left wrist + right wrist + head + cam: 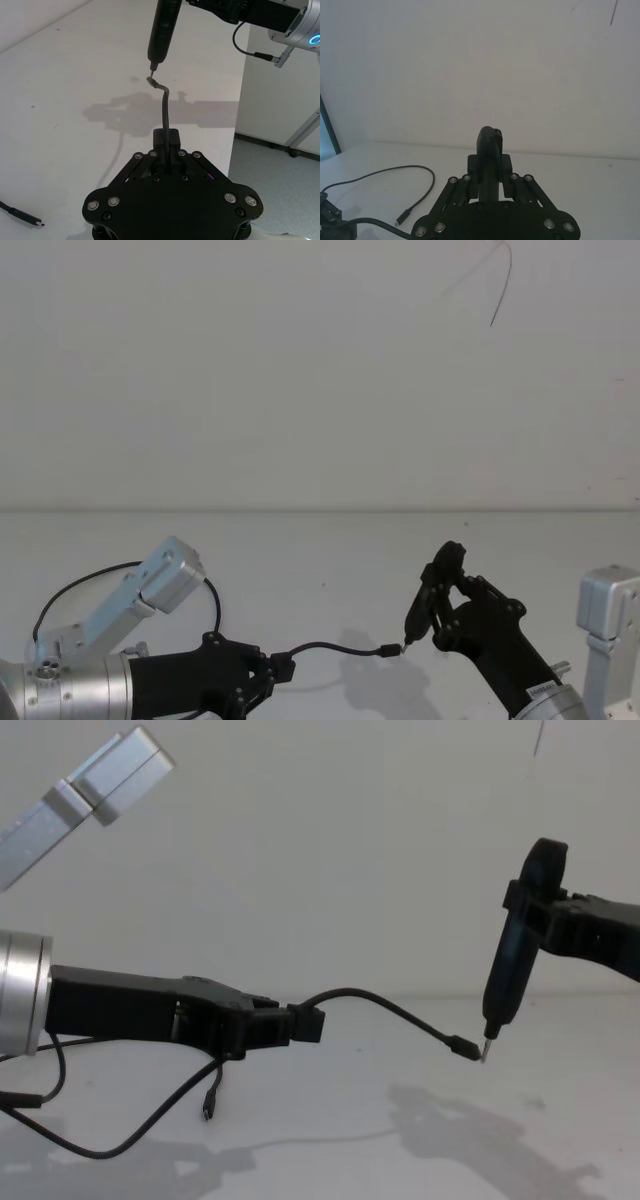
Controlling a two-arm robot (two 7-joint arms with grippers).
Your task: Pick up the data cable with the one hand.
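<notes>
Left gripper (300, 1023) reaches in level and low above the table (320, 570), jaws pinched tight on the data cable (385, 1007) near one end. The held cable arcs forward out of the jaws in mid-air; its plug (463, 1047) hangs just off the table. Right gripper (520, 945) is clamped on a slim black pen-shaped tool (503, 970), held upright and pointing down, metal tip (488, 1050) right at the plug. The remaining cable loops slack on the table behind the left jaws.
</notes>
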